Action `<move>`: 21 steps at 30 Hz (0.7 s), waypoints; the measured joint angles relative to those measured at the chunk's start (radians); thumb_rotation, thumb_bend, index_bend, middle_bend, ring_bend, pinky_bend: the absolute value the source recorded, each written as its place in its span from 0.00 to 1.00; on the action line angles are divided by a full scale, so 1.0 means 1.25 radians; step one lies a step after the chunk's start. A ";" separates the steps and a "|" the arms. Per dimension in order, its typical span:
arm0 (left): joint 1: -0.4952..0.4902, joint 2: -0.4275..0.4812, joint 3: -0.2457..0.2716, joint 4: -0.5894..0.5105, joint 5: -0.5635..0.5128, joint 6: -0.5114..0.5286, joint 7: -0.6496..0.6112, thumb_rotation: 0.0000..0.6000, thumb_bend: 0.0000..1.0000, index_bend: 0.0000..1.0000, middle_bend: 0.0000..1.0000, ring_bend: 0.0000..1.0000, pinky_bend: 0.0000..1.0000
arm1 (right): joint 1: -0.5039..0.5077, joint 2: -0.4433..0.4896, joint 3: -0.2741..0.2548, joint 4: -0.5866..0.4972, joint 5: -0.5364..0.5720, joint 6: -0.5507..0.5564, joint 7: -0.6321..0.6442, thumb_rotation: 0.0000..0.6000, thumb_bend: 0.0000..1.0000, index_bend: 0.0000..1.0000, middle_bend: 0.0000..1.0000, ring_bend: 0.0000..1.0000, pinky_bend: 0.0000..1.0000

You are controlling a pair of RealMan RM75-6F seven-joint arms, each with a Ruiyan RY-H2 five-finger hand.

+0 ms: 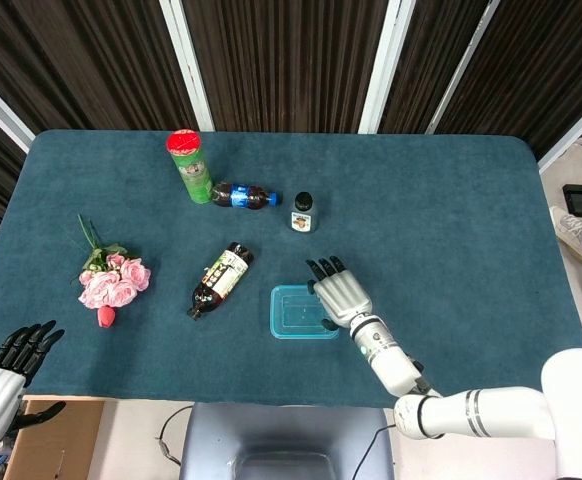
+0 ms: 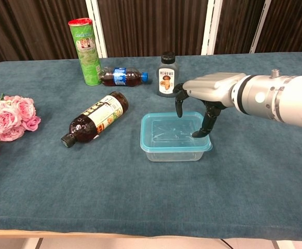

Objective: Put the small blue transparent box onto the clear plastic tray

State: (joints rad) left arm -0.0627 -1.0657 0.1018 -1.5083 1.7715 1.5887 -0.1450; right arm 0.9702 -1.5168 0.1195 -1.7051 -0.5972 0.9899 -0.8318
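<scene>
Directly beneath the right hand (image 2: 205, 98), the blue box (image 2: 175, 137) is seen resting on the table (image 2: 255, 171), front of centre.

From the chest view the hand is held over the box's right rear part, palm down, fingers (image 2: 179, 106) spread and bent downward; one dark fingertip appears to meet the lid near the right edge, though firm contact cannot be confirmed. Nothing is gripped. In the head view the same hand (image 1: 342, 295) covers the box's (image 1: 297, 312) right edge. The left hand (image 1: 1, 378) is held off the table's front left corner, fingers apart, holding nothing. A brown bottle (image 2: 94, 118) lies on its side to the left of the box; a dark jar (image 2: 166, 74) stands just behind the hand.
</scene>
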 measured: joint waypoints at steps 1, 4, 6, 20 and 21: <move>-0.001 0.000 0.000 0.000 -0.001 -0.002 0.000 1.00 0.47 0.00 0.02 0.02 0.10 | 0.004 0.002 0.000 -0.002 0.011 -0.001 -0.003 1.00 0.40 0.48 0.12 0.00 0.03; -0.003 -0.001 -0.002 -0.001 -0.006 -0.006 0.001 1.00 0.47 0.00 0.02 0.02 0.10 | 0.020 0.006 0.002 -0.005 0.046 -0.008 -0.011 1.00 0.40 0.47 0.12 0.00 0.02; -0.004 -0.001 -0.003 0.000 -0.010 -0.010 0.001 1.00 0.47 0.00 0.02 0.02 0.10 | 0.032 0.007 0.002 -0.005 0.065 -0.011 -0.019 1.00 0.40 0.47 0.12 0.00 0.02; -0.013 -0.006 -0.009 -0.002 -0.023 -0.026 0.009 1.00 0.46 0.00 0.02 0.02 0.10 | 0.093 0.008 -0.006 -0.016 0.152 0.001 -0.055 1.00 0.40 0.48 0.12 0.00 0.02; -0.013 -0.006 -0.009 -0.002 -0.021 -0.026 0.009 1.00 0.46 0.00 0.02 0.02 0.10 | 0.095 0.010 -0.007 -0.022 0.154 0.006 -0.058 1.00 0.40 0.48 0.12 0.00 0.02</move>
State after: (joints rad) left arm -0.0793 -1.0732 0.0905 -1.5114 1.7447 1.5565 -0.1338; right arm 1.0894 -1.5041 0.1107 -1.7323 -0.4048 0.9977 -0.9041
